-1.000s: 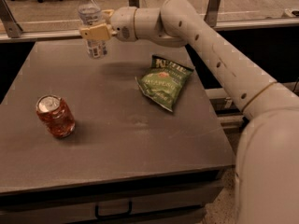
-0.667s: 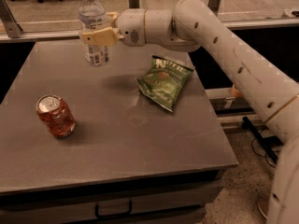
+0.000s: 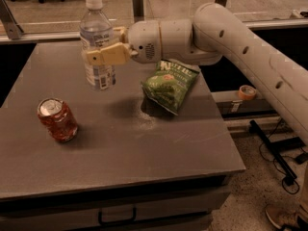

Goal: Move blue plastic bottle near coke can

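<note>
The blue plastic bottle [image 3: 97, 42] is clear with a white cap and a printed label. It stands upright in the air, lifted above the grey table [image 3: 120, 148] at the back left. My gripper [image 3: 103, 49] reaches in from the right and is shut on the bottle's middle; one tan finger [image 3: 108, 55] crosses its front. The coke can [image 3: 57, 120] is red with a silver top, dented, and stands at the left of the table, below and left of the bottle, apart from it.
A green chip bag [image 3: 170, 84] lies right of the bottle, under my arm [image 3: 231, 42]. The table's front edge has a drawer handle [image 3: 118, 219]. A tape roll [image 3: 247, 91] sits on a ledge and cables lie on the floor to the right.
My gripper has carried the bottle forward and toward the coke can, staying lifted above the table. The can and the chip bag have not moved.
</note>
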